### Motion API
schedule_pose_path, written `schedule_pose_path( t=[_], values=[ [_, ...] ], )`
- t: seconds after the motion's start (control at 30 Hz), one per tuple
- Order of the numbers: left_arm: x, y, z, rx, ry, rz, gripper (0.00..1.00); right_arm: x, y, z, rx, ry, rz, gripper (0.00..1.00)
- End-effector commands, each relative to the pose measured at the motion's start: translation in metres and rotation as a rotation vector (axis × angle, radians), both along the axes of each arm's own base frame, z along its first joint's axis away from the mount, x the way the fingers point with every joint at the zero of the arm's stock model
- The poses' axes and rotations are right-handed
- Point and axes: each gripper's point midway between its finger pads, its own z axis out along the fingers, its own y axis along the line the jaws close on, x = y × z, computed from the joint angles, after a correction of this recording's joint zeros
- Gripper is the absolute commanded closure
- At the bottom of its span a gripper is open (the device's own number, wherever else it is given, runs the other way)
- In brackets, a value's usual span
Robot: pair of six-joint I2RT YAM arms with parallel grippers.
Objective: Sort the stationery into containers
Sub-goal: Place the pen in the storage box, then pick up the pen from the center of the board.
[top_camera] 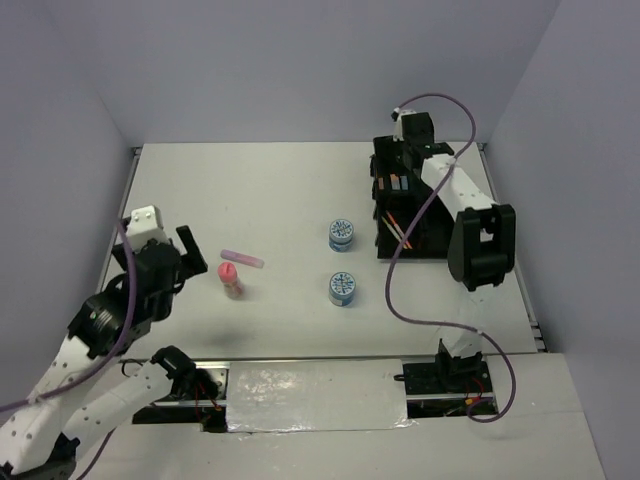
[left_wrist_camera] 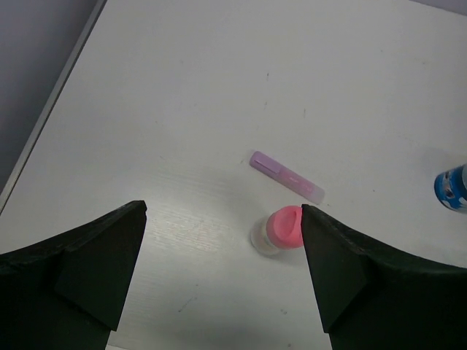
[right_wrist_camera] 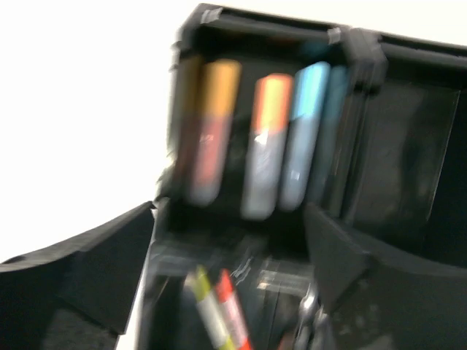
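1. left gripper [left_wrist_camera: 222, 211] jaws spread, empty; pink bottle [left_wrist_camera: 281, 230] upright on the table, just inside its right finger.
2. purple highlighter [left_wrist_camera: 286, 176] just beyond, lying oblique to the jaws.
3. right gripper [right_wrist_camera: 230, 208] spread, empty, over the tray [top_camera: 378, 215]; left arm nearer.

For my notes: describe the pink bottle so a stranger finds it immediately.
On the white table, take the left half, just beyond the open left pincer. Two small things sit close together there: a lilac highlighter lying flat and, nearer the pincer, the bottle, the only pink-capped item.
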Motion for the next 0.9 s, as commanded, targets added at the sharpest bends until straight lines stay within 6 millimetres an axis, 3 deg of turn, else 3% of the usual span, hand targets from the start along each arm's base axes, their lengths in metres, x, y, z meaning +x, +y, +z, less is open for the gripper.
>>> schedule_pose_path(
  t=[0.0, 0.03, 0.07, 0.1, 0.13, 0.17, 0.2, 0.27, 0.3, 0.37, 0.4, 0.43, 0.63, 0.67, 0.87],
  values=[
    [0.012, 0.004, 0.001, -0.05, 0.06, 0.175, 0.01, -0.041, 0.051, 0.117, 0.093, -0.237, 0.076, 0.0],
    [0.017, -0.001, 0.0, -0.089, 0.077, 0.208, 0.01, -0.048, 0.058, 0.128, 0.095, -0.276, 0.073, 0.0],
    [0.026, -0.003, -0.001, -0.069, 0.12, 0.251, 0.01, -0.075, 0.076, 0.138, 0.115, -0.297, 0.107, 0.0],
    [0.032, -0.003, 0.001, -0.082, 0.127, 0.285, 0.01, -0.081, 0.088, 0.123, 0.115, -0.274, 0.123, 0.0],
    [0.039, -0.004, 0.001, -0.109, 0.133, 0.319, 0.01, -0.098, 0.091, 0.149, 0.136, -0.338, 0.124, 0.0],
    [0.056, -0.011, 0.004, -0.13, 0.134, 0.329, 0.01, -0.11, 0.099, 0.157, 0.159, -0.367, 0.14, 0.0],
    [0.066, -0.008, -0.001, -0.178, 0.162, 0.34, 0.01, -0.135, 0.11, 0.157, 0.19, -0.376, 0.165, 0.0],
    [0.088, -0.007, -0.016, -0.212, 0.198, 0.375, 0.01, -0.154, 0.117, 0.157, 0.22, -0.39, 0.173, 0.0],
    [0.099, 0.001, -0.02, -0.245, 0.199, 0.418, 0.01, -0.168, 0.122, 0.142, 0.233, -0.351, 0.181, 0.0],
    [0.12, -0.009, -0.042, -0.276, 0.27, 0.416, 0.01, -0.188, 0.122, 0.147, 0.261, -0.361, 0.192, 0.0],
    [0.126, -0.01, -0.048, -0.283, 0.286, 0.428, 0.01, -0.198, 0.124, 0.131, 0.268, -0.331, 0.196, 0.0],
    [0.13, -0.014, -0.058, -0.299, 0.325, 0.441, 0.01, -0.211, 0.128, 0.139, 0.298, -0.358, 0.229, 0.0],
    [0.158, -0.039, -0.114, -0.378, 0.479, 0.448, 0.01, -0.248, 0.131, 0.122, 0.359, -0.334, 0.281, 0.0],
    [0.159, -0.041, -0.121, -0.381, 0.494, 0.456, 0.01, -0.252, 0.131, 0.112, 0.359, -0.319, 0.289, 0.0],
    [0.16, -0.05, -0.182, -0.379, 0.626, 0.481, 0.02, -0.271, 0.129, 0.111, 0.401, -0.332, 0.324, 0.0]
  ],
)
